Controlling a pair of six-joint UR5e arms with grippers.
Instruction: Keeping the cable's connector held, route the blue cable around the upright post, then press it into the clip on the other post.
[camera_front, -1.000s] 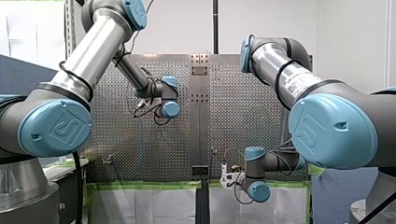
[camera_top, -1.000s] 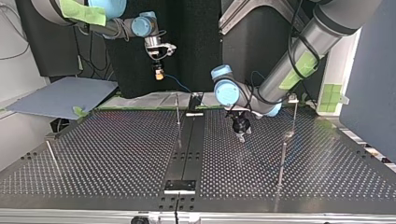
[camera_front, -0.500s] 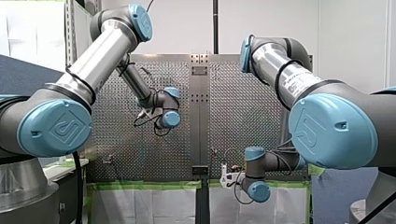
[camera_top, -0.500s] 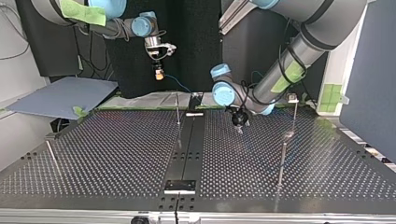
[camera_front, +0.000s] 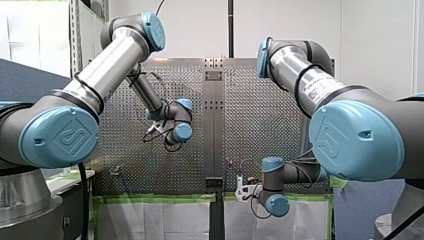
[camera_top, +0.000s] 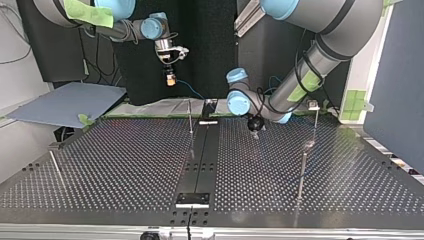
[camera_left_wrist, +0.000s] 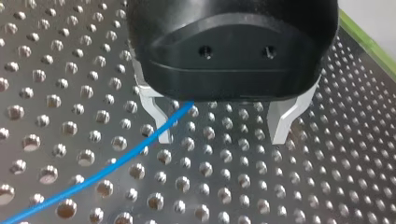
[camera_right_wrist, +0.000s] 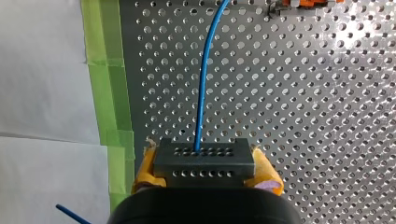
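My right gripper (camera_right_wrist: 205, 164) is shut on the dark grey connector (camera_right_wrist: 204, 154), yellow pads (camera_right_wrist: 145, 164) on both its sides. The blue cable (camera_right_wrist: 202, 88) leaves the connector and runs ahead over the perforated table. In the top view my right gripper (camera_top: 170, 79) hangs above the far edge, and the cable (camera_top: 192, 91) drops toward the table. My left gripper (camera_left_wrist: 221, 138) is open just above the table; the cable (camera_left_wrist: 116, 161) crosses in front of one metal finger (camera_left_wrist: 156, 116) without being held. A thin upright post (camera_top: 190, 117) stands at the middle. Another post (camera_top: 315, 125) carries a clip (camera_top: 313, 105).
A black rail (camera_top: 201, 160) runs down the table's middle. More thin posts stand at the top view's right (camera_top: 301, 172) and left (camera_top: 56, 169). Green tape (camera_right_wrist: 108, 93) lines the table's edge. An orange piece (camera_right_wrist: 299, 3) sits far ahead of my right gripper.
My left arm has carried its open gripper toward the table's far edge in the top view, closer to the cable's end. My right arm has stayed still.
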